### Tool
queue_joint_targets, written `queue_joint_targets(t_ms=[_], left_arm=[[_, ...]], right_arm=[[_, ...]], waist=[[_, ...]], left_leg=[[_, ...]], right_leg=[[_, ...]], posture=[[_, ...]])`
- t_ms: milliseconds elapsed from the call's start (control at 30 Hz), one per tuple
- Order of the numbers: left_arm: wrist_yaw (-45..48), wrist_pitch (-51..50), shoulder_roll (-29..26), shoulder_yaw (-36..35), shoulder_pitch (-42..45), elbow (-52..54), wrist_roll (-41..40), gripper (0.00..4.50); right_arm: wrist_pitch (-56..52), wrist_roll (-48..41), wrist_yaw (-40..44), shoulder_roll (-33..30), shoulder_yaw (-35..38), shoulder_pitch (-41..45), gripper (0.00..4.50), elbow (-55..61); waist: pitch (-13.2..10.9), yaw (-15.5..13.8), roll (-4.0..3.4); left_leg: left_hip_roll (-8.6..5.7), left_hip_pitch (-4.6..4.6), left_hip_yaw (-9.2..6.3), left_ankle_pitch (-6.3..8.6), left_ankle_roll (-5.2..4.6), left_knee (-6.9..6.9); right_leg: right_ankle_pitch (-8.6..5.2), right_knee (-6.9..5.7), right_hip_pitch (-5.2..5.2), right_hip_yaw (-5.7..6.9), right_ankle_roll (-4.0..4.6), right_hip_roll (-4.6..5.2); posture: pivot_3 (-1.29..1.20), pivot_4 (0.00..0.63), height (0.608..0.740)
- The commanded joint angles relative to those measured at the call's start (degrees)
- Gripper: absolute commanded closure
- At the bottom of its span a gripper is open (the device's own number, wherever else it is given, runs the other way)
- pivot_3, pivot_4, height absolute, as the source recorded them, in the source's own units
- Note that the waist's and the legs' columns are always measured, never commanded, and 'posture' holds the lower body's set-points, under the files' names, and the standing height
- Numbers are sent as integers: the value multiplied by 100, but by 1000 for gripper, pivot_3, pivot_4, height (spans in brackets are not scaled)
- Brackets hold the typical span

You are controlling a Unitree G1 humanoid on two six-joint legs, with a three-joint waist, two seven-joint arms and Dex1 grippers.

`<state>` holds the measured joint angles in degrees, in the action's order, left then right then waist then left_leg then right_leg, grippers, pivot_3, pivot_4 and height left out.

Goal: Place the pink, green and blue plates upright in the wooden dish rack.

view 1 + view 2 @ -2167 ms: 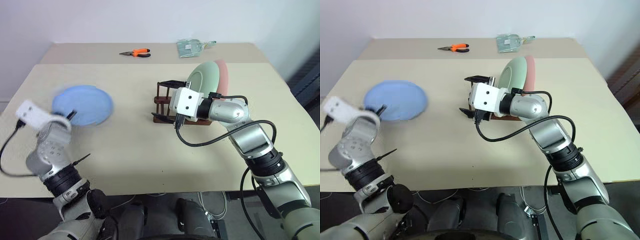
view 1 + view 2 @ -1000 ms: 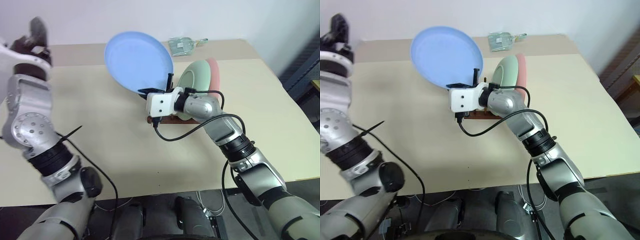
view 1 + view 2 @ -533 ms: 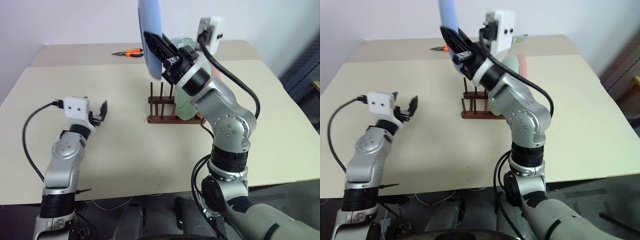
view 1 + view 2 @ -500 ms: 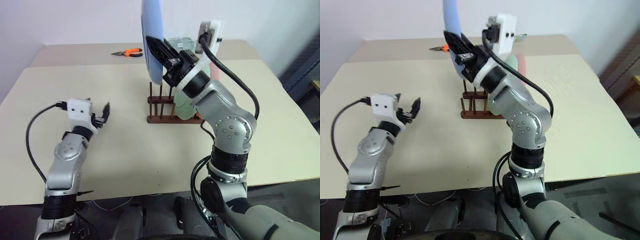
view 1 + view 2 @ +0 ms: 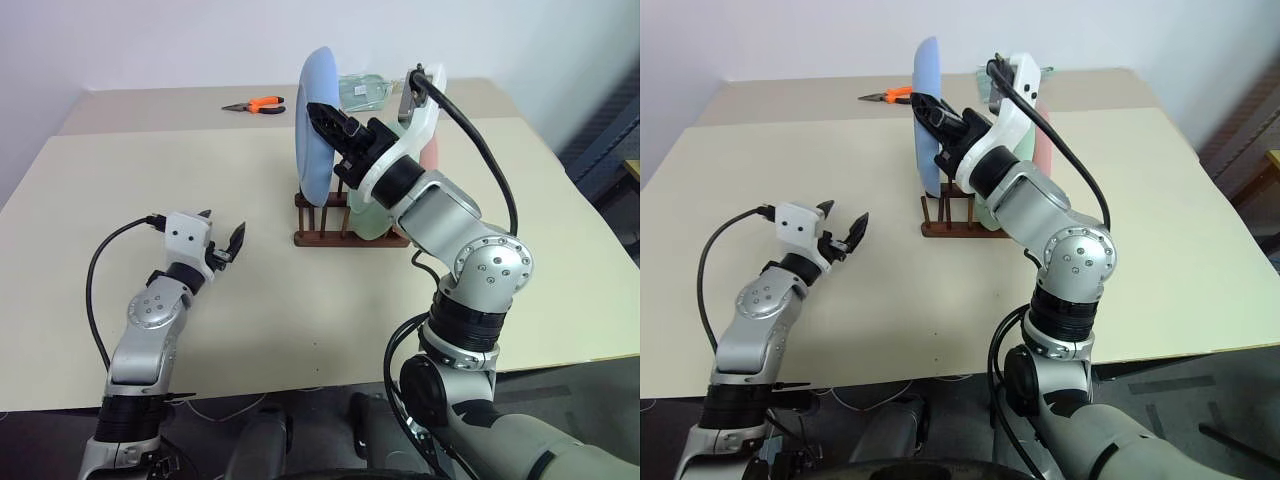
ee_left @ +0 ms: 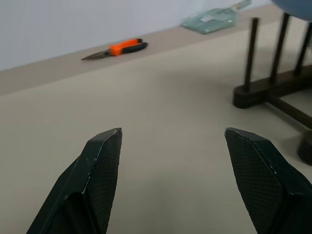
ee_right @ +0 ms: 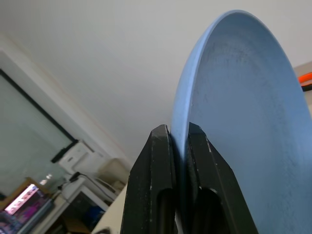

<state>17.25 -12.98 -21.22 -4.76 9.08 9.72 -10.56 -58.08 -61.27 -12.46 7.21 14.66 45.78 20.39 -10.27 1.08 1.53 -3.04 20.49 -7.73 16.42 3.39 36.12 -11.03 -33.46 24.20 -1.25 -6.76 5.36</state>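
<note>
Your right end effector [image 5: 328, 118] is pinching the rim of the blue plate [image 5: 316, 120], fingers pressed tight on either side of the edge, and the plate stands on edge, nearly upright, right over the near-left end of the wooden rack [image 5: 335, 225]. This is what the next move turns on: the plate's lower edge hangs just above the front pegs, and its flat face runs parallel to the green plate [image 5: 372, 218] already slotted behind it, with the pink plate [image 5: 432, 155] behind that one again. So the free slot lies straight below the blue plate, and the way in looks like a drop down between the pegs, not a sideways push. I can't tell from here whether the bottom rim is lined up with a gap or sitting over a peg, so watch that as you lower.

Your left end effector [image 5: 222, 247] is spread wide and empty, low over the counter [image 5: 250, 320] and well apart from the rack. The right arm has this one. The orange pliers [image 5: 262, 104] lie at the far side, out of play.
</note>
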Motion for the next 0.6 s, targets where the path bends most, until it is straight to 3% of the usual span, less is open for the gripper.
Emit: queue_joint_targets(t_ms=[33, 267, 600], left_arm=[[208, 87, -50, 30, -78, 172, -15, 1068], [808, -69, -250, 113, -377, 361, -191, 1068], [843, -388, -155, 252, -412, 732, -167, 1068]], right_arm=[[192, -339, -159, 119, -73, 135, 4500, 112], [281, -434, -405, 23, -189, 102, 4500, -216], [405, -398, -684, -26, -206, 186, 4500, -587]], waist=[[0, 4, 0], [0, 9, -2], [1, 10, -5]], left_leg=[[0, 0, 0, 0, 0, 0], [3, 0, 0, 0, 0, -1], [6, -1, 1, 0, -1, -1]], right_leg=[[0, 0, 0, 0, 0, 0], [0, 0, 1, 0, 1, -2], [-1, 0, 1, -1, 1, -5]], posture=[[0, 150, 740], [0, 150, 740], [0, 150, 740]])
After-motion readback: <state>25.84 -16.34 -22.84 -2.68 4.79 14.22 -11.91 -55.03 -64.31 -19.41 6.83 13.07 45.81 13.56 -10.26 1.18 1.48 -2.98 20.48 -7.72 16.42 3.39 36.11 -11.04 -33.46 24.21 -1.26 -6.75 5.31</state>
